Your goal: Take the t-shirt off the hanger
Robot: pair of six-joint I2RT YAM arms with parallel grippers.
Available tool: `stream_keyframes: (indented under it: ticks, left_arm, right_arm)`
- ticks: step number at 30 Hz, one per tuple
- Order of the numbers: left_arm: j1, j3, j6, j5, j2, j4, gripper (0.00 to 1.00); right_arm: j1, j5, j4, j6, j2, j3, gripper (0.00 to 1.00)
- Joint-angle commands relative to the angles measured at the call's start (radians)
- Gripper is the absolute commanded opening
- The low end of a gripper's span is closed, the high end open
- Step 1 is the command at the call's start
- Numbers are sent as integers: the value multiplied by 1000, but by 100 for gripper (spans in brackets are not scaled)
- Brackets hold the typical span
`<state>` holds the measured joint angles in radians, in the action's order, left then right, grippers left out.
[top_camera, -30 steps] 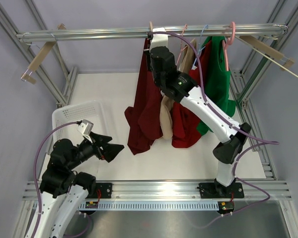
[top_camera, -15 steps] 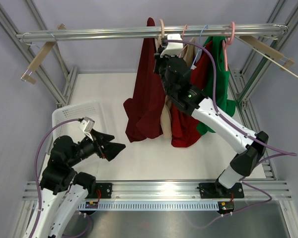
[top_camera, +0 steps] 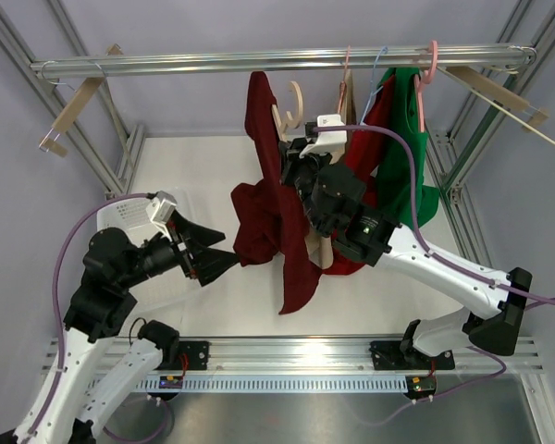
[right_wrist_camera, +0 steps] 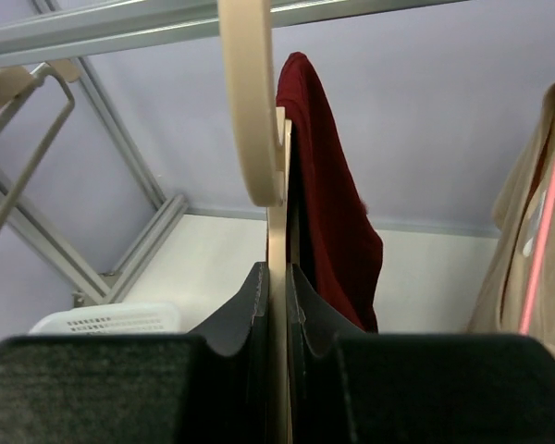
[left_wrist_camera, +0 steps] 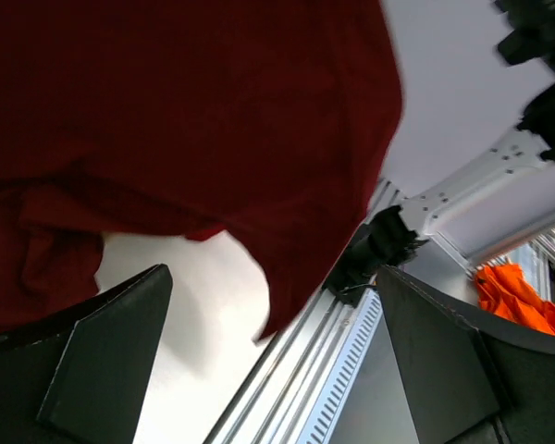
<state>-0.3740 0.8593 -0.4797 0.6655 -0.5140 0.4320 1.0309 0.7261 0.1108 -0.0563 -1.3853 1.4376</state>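
The dark red t-shirt (top_camera: 264,185) hangs on a pale wooden hanger (top_camera: 289,109), which is off the rail (top_camera: 166,65) and held in front of it. My right gripper (top_camera: 296,148) is shut on the hanger's neck. In the right wrist view the gripper (right_wrist_camera: 277,282) clamps the wooden neck, with the hanger (right_wrist_camera: 252,102) hook curving above and the t-shirt (right_wrist_camera: 328,194) draped behind. My left gripper (top_camera: 217,252) is open just left of the t-shirt's bunched lower part. Seen from the left wrist, the t-shirt (left_wrist_camera: 185,111) hangs above the empty left gripper (left_wrist_camera: 277,361).
On the rail hang a green garment (top_camera: 407,157), a brighter red one (top_camera: 381,120) and a beige one (top_camera: 353,92). Empty wooden hangers (top_camera: 74,106) (top_camera: 499,92) sit at both ends. A white basket (top_camera: 120,215) lies at the left. Frame posts border the white table (top_camera: 203,166).
The right arm lifted the hanger with the t-shirt off the rail and brought it down and toward the front. The left arm rose and moved right, up to the t-shirt.
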Motion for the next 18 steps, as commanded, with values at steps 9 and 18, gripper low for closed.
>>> stream_keyframes:
  ticks: [9,18]
  left_arm:
    - [-692,138,78,-613,-165,-104,99]
    - [-904,179,179,-1041,-363,-130,97]
  right_arm:
    - [46,111,-25,-169,3,159,0]
    - [49,39,-105,-278,86,124,0]
